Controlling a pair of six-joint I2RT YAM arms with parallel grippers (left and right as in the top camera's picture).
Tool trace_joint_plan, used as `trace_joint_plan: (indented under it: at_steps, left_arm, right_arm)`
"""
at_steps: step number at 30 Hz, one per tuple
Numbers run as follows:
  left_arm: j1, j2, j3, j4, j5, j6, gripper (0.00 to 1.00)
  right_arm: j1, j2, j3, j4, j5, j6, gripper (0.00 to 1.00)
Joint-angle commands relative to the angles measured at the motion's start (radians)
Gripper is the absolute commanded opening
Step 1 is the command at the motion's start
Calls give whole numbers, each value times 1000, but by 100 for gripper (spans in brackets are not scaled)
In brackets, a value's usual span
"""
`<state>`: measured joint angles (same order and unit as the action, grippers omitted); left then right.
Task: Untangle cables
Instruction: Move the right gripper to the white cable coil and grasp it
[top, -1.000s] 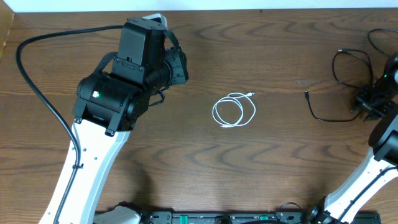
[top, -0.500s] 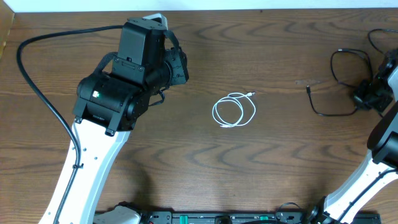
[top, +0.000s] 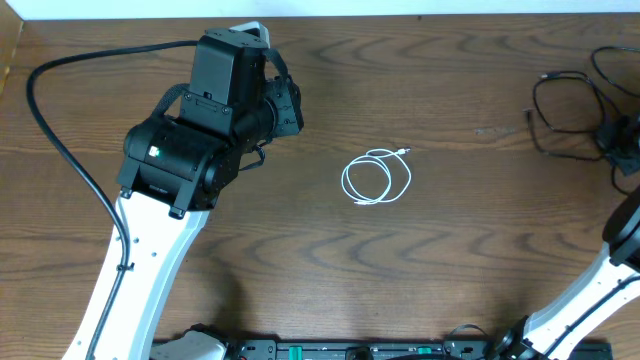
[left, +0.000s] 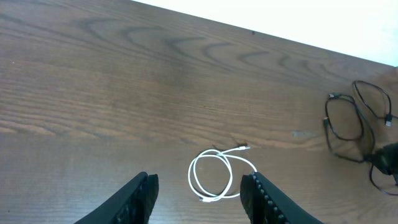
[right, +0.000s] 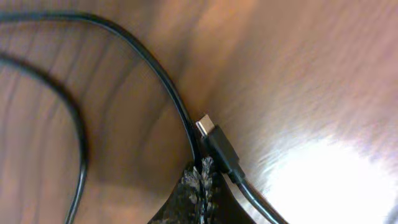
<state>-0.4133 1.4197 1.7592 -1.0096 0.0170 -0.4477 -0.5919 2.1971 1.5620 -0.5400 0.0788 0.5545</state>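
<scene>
Two cables, well apart on the counter (top: 450, 270): white cable (top: 376, 178), a loose double loop with a small plug end, near the middle; black cable (top: 560, 100), slack loops, by the right edge toward the far right corner. Left gripper (left: 200, 196), over the left half of the counter, jaws about half open, holding nothing. Right gripper (right: 199, 180), at the right edge, jaws seemingly pinched together on the black cable just beside its plug (right: 214, 140).
</scene>
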Motion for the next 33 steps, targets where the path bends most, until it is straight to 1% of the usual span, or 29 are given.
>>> trace_joint_plan:
  at_steps: [1,4,5,6,7,9,11,13,14,18,19,22,24,25,28,33]
  left_arm:
    - [2,12,-4,1,-2,2,49]
    - [2,14,-4,1,-2,2,48]
    - [2,16,-4,1,-2,2,48]
    - [2,18,-4,1,-2,2,48]
    - [2,21,-4,1,-2,2,48]
    - [2,27,-4,0,-2,2,48]
    - [2,29,-4,0,-2,2,48]
    - [2,29,-4,1,-2,7,41]
    - [2,29,-4,6,-3,13,39]
    - [2,32,-4,41,-2,41,39]
    - [2,32,-4,47,-2,40,40]
    - [2,39,-4,50,-2,41,46]
    - [3,48,-4,43,-2,52,48]
    - [3,56,-4,38,-2,77,49]
    - [17,64,-4,28,-2,141,50]
    - [85,63,-4,26,-2,141,52]
  right_arm:
    - [-37,21,-5,5,-6,73,1]
    - [-51,9,16,2,-136,37,1]
    - [-53,0,25,2,-187,11,2]
    - [-55,-15,34,-3,-230,-9,5]
    - [-55,-31,42,-8,-259,-21,12]
    - [-55,-85,58,-20,-302,-48,40]
    - [-55,-141,63,-29,-321,-75,57]
    - [-55,-208,63,-42,-322,-101,68]
    - [-54,-240,63,-52,-322,-119,70]
    - [-30,-361,63,-122,-340,-217,71]
    - [-18,-385,63,-143,-380,-253,71]
    - [40,-422,63,-191,-529,-356,72]
    - [97,-425,63,-229,-617,-401,72]
    - [153,-420,61,-269,-653,-436,72]
    - [274,-402,61,-339,-661,-525,72]
    - [486,-356,60,-440,-660,-730,73]
